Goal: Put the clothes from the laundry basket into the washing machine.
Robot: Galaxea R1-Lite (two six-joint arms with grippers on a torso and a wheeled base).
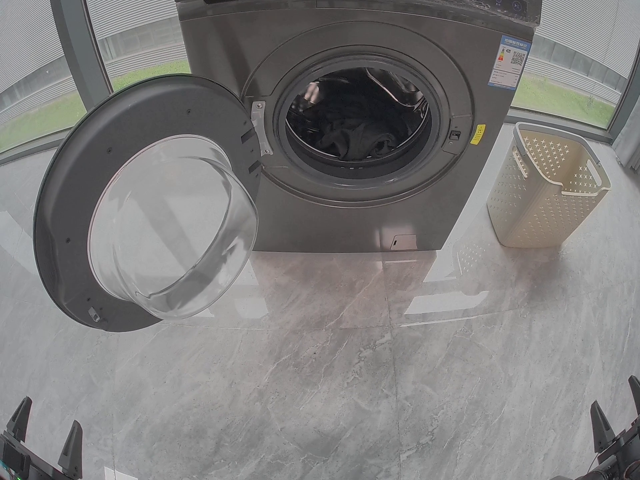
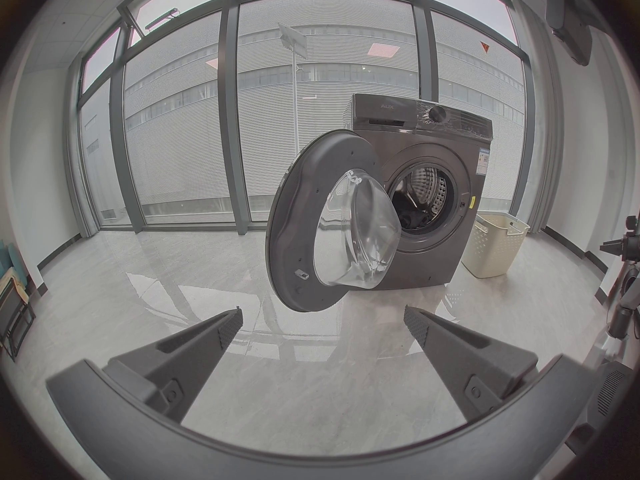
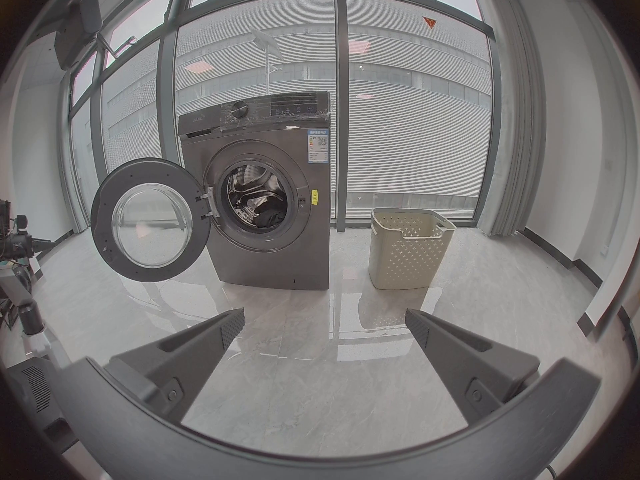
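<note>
A grey front-loading washing machine stands ahead with its round door swung wide to the left. Dark clothes lie inside the drum. To the machine's right stands a cream laundry basket; I see nothing inside it from the head view. My left gripper is low at the near left, open and holding nothing. At the near right, my right gripper is also open and holds nothing. Both are far back from the machine. The machine and basket also appear in the wrist views.
Glossy grey marble floor stretches between me and the machine. Tall windows with dark frames stand behind it. The open door juts out over the floor at the left. A wall with a dark skirting runs along the right side.
</note>
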